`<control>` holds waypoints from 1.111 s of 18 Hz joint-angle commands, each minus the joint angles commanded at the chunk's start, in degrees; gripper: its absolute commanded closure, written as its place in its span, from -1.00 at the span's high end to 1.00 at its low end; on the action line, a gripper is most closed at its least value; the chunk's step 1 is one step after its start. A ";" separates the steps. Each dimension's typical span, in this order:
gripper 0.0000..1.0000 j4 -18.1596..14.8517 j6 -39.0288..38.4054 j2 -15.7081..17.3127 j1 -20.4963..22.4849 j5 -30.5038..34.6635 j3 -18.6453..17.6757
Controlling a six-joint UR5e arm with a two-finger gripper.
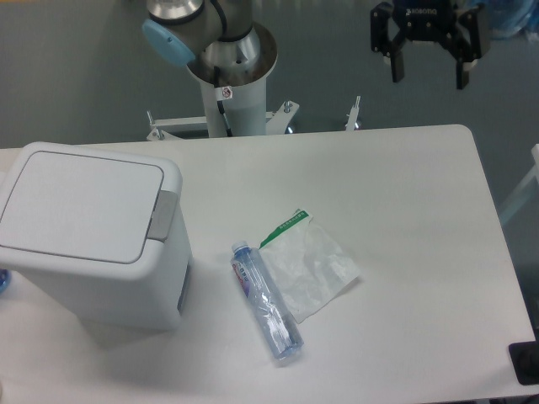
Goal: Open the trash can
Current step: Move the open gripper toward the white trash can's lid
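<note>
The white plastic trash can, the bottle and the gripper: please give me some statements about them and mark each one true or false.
1. The flat lid of the large boxy white plastic trash can is shut. True.
2. The black two-finger gripper holds the clear plastic bottle. False: the gripper is open, far from it at the top right.
3. The bottle lies on its side on the white table. True.
4. The crumpled clear plastic bag lies on the lid. False: it lies on the table beside the bottle.
5. The grey push-button tab is on the lid's right edge. True.

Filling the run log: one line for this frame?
gripper: open, raised past far right table edge, holding nothing | bin: lid shut, button untouched | bottle, bag: lying on table | stage: not started
</note>
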 joint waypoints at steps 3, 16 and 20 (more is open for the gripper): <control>1.00 -0.09 -0.52 0.00 -0.09 -0.17 0.09; 1.00 5.89 -49.45 -5.09 -10.98 -3.95 2.46; 1.00 7.99 -62.02 -6.33 -13.80 -4.04 2.37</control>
